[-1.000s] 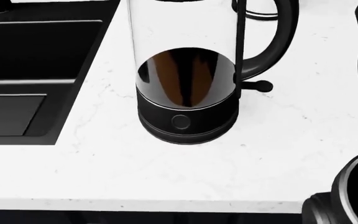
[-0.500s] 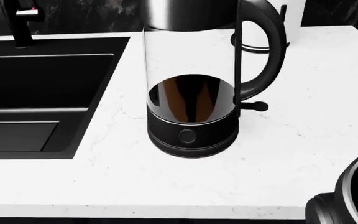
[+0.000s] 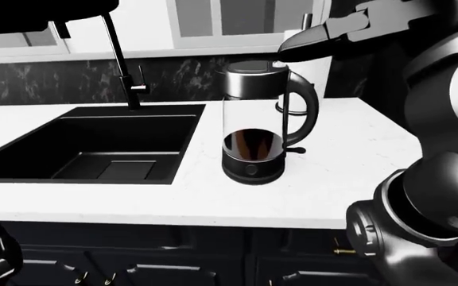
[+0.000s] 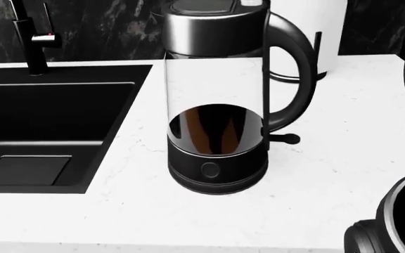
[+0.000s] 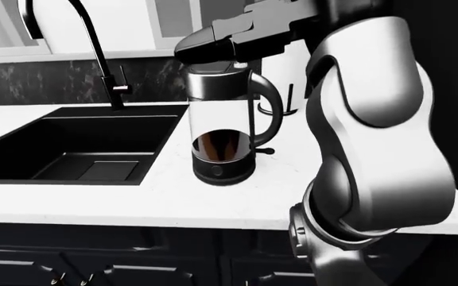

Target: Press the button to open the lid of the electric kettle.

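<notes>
Standing on the white counter (image 4: 343, 174), just right of the black sink (image 3: 94, 146): one electric kettle (image 4: 220, 105), glass-bodied, dark base, black handle turned to the right of the head view.

Lid (image 4: 203, 6): down and closed. The button is not clearly made out; it is probably on the top near the handle.

Right hand (image 3: 325, 37): raised above and slightly right of the kettle top in the left-eye view, fingers extended in a pointing shape, holding nothing. From the right-eye view it appears just over the lid, though contact cannot be confirmed.

Left hand: cannot tell its state; only a dark shape shows at the top left corner of the left-eye view.

Progress: approach made, press not yet done, lid opening outstanding.

Surroundings: black faucet (image 3: 125, 65) behind the sink; a white cylinder on a wire stand (image 4: 308, 31) behind the kettle handle, near but apart. Nothing blocks the descent onto the lid.
</notes>
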Tool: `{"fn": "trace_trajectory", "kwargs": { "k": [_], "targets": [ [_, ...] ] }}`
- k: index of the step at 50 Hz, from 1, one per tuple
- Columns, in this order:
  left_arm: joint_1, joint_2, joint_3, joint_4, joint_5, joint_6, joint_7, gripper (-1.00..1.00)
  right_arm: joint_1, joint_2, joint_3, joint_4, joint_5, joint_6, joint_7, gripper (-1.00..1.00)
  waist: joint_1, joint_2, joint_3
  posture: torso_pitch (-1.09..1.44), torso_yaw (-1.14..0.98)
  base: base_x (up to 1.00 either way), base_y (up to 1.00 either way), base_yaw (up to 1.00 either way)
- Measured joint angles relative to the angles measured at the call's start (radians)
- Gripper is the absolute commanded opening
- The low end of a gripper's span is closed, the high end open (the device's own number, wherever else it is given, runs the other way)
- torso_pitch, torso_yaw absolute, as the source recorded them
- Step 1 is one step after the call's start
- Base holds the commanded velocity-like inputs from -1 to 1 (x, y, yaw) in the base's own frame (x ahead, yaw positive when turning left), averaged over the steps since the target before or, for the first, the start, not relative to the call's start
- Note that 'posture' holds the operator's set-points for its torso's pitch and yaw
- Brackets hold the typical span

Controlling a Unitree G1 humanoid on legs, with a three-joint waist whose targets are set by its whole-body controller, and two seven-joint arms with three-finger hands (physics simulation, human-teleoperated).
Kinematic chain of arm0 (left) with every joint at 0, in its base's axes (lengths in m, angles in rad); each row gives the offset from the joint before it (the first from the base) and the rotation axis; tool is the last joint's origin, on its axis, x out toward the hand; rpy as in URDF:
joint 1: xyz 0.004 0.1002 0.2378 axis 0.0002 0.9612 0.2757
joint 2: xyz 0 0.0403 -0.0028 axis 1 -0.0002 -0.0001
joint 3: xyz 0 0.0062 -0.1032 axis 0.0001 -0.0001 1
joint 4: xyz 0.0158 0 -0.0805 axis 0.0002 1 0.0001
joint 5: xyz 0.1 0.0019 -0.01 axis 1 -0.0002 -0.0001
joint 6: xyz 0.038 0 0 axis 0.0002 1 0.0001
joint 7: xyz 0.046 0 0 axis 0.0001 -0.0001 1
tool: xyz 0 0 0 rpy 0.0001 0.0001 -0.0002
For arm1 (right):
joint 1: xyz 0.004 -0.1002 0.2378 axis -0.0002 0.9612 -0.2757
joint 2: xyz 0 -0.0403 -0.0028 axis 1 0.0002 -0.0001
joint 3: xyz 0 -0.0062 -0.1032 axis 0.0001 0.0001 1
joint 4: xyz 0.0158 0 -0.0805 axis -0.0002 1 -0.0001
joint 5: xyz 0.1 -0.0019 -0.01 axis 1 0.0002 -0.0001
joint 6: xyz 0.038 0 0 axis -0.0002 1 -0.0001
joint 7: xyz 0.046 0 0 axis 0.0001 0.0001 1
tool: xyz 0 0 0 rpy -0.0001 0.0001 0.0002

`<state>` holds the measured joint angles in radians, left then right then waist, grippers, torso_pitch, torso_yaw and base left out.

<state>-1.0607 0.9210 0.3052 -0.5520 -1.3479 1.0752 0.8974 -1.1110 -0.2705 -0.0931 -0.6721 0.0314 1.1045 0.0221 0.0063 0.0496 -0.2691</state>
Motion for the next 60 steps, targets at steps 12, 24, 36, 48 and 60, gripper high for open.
{"fn": "trace_trajectory", "kwargs": {
  "k": [12,24,36,48,60],
  "targets": [
    [-0.001,0.000,-0.002,0.000,0.002,0.005,-0.001,1.00,-0.005,0.003,0.000,0.000,-0.004,0.004,0.003,1.00,0.002,0.000,-0.003,-0.50,0.00,0.00,0.00,0.00],
    [0.001,-0.018,-0.008,-0.007,0.018,0.008,-0.004,1.00,-0.040,-0.009,-0.022,0.058,0.005,-0.023,-0.005,1.00,-0.005,0.000,-0.006,-0.50,0.00,0.00,0.00,0.00],
    [-0.001,-0.014,0.003,-0.002,0.020,0.011,-0.007,1.00,-0.055,-0.032,-0.019,0.506,-0.015,-0.293,0.012,1.00,-0.014,0.009,-0.009,-0.50,0.00,0.00,0.00,0.00],
    [-0.001,-0.027,-0.001,-0.004,0.034,0.018,-0.016,1.00,-0.281,-0.066,-0.034,1.185,0.020,-0.570,0.039,1.00,-0.018,0.018,-0.010,-0.50,0.00,0.00,0.00,0.00],
    [0.002,-0.035,-0.001,-0.006,0.042,0.024,-0.025,1.00,-0.442,-0.036,-0.030,1.716,-0.016,-0.788,0.072,1.00,-0.016,0.023,-0.013,-0.50,0.00,0.00,0.00,0.00]
  ]
}}
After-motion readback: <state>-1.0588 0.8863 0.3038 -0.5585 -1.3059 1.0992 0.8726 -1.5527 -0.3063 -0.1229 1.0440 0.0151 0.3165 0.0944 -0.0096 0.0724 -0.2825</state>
